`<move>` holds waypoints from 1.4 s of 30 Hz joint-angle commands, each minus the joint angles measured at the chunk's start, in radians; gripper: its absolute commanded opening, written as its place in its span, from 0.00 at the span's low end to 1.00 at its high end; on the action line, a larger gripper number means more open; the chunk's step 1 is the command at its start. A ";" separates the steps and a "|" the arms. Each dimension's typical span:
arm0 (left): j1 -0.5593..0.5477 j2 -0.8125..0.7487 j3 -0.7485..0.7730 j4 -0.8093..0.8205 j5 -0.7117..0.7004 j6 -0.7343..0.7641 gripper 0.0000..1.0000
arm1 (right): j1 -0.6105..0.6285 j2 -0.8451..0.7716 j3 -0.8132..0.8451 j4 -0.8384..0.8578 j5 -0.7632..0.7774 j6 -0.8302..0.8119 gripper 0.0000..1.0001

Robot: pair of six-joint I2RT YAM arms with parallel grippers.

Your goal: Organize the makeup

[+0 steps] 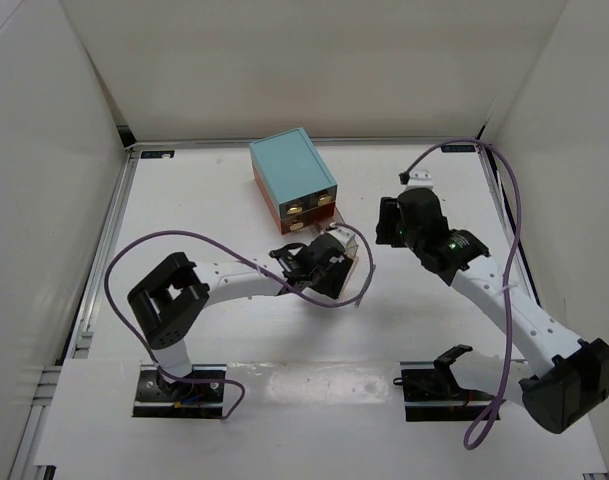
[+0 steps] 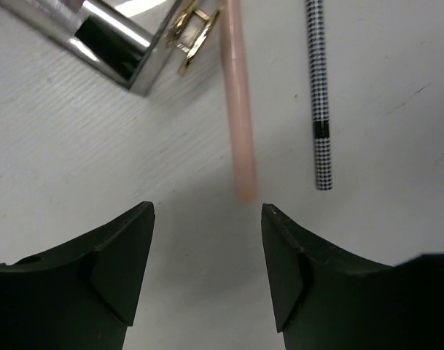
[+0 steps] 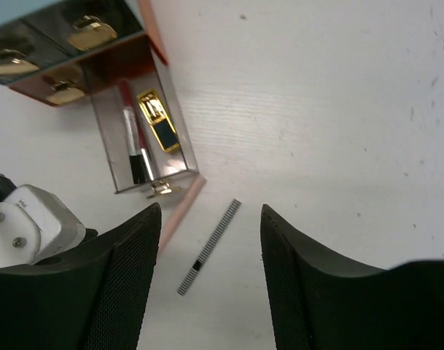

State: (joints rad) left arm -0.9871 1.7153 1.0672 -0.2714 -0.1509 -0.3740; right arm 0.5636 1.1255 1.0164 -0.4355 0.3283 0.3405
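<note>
The left gripper [image 2: 207, 211] hangs low over the worktop [image 1: 184, 200] in front of the box [image 1: 294, 178]. Its fingers are spread and nothing is between them. The near tip of the pink stick [image 2: 238, 109] lies flat on the worktop just beyond the fingertips, in line with the gap, and the fingers do not touch it. The stick runs on toward the box, and its far end passes just beside the gold handle [image 2: 189, 33] of the open drawer [image 2: 112, 44].

The checked stick [image 2: 318, 95] also lies flat, to the right of the pink one and apart from it, at roughly the same angle. It is black and white with one dark band near its near end.

The right gripper [image 3: 211, 208] hovers higher, to the right of the box front. Its fingers are parted and it holds nothing. In its wrist view the checked stick sits in the gap between the fingers, down on the worktop.

The drawer is pulled out of the box's front and has shiny, see-through walls. Inside it the gold tube [image 3: 156, 120] lies beside a slim stick [image 3: 134, 146] that is red and silver with a black end, both lengthwise. Behind it the teal box stands with its other drawers shut, each with a gold handle.
</note>
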 commanded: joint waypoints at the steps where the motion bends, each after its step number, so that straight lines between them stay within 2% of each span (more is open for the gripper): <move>1: -0.041 0.033 0.059 0.044 -0.059 0.004 0.70 | -0.005 -0.045 -0.029 -0.092 0.083 0.049 0.60; 6: -0.068 0.125 0.117 0.038 -0.091 -0.003 0.67 | -0.024 -0.076 -0.047 -0.126 0.117 0.052 0.60; 9: -0.070 0.190 0.163 0.026 -0.125 -0.003 0.61 | -0.033 -0.101 -0.062 -0.126 0.132 0.064 0.60; 11: -0.071 0.226 0.197 0.008 -0.165 -0.012 0.54 | -0.028 -0.119 -0.070 -0.129 0.138 0.064 0.60; 15: -0.084 0.248 0.201 -0.011 -0.187 -0.011 0.50 | -0.039 -0.138 -0.090 -0.129 0.162 0.057 0.61; 18: -0.100 0.256 0.197 -0.032 -0.228 -0.019 0.43 | -0.048 -0.144 -0.095 -0.129 0.208 0.064 0.61; 19: -0.105 0.256 0.194 -0.041 -0.237 -0.019 0.37 | -0.051 -0.150 -0.096 -0.129 0.212 0.061 0.61; 25: -0.130 0.260 0.192 -0.084 -0.283 -0.013 0.21 | -0.079 -0.165 -0.121 -0.111 0.221 0.074 0.61; 28: -0.139 0.254 0.200 -0.097 -0.314 -0.014 0.09 | -0.088 -0.174 -0.136 -0.101 0.224 0.077 0.61; 42: -0.166 0.101 0.280 -0.103 -0.296 0.067 0.10 | -0.097 -0.174 -0.142 -0.068 0.236 0.061 0.61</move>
State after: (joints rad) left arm -1.1435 1.9213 1.2991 -0.3584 -0.4541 -0.3317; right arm 0.4713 0.9638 0.8734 -0.5526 0.5343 0.4099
